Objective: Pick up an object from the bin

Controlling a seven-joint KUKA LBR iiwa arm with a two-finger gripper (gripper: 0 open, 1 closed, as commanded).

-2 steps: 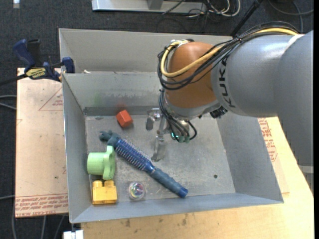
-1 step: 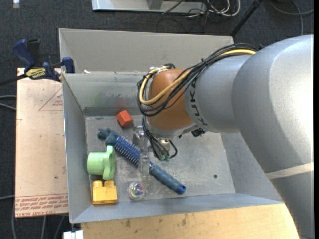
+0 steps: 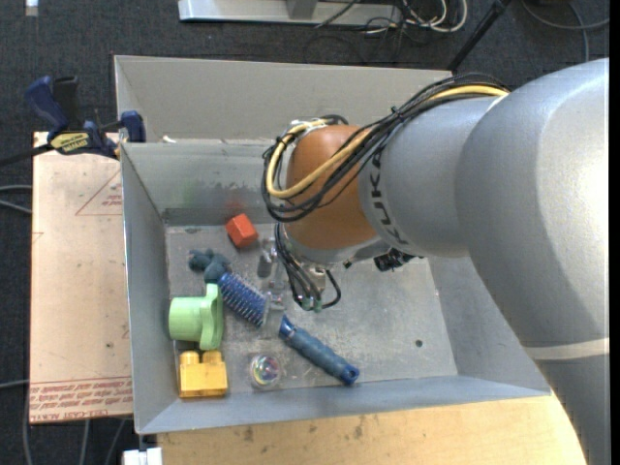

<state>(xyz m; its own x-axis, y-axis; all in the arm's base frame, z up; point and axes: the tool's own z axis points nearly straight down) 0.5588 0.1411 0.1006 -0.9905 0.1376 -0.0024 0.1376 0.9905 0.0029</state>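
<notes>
Claw (image 3: pixel 274 277), spread or pinched I can't tell, hovers beside the blue brush (image 3: pixel 291 335), probably light and stiff, best taken by its slim handle.

1. A blue brush (image 3: pixel 243 299) lay flat on the floor of the bin (image 3: pixel 145 260), slanting from its bristled head at the left-centre to its handle end nearer and to the right.
2. A small orange block (image 3: pixel 241 229) sat farther back, apart from the brush.
3. A small dark teal piece (image 3: pixel 205 260) lay just left of the bristles.
4. A light green cylinder-like piece (image 3: pixel 197 318) lay on its side beside the brush head, to its left.
5. A yellow block (image 3: pixel 202 374) sat just nearer than the green piece, close to the near wall.
6. A small clear ball (image 3: pixel 263 368) rested right of the yellow block, near the handle.
</notes>
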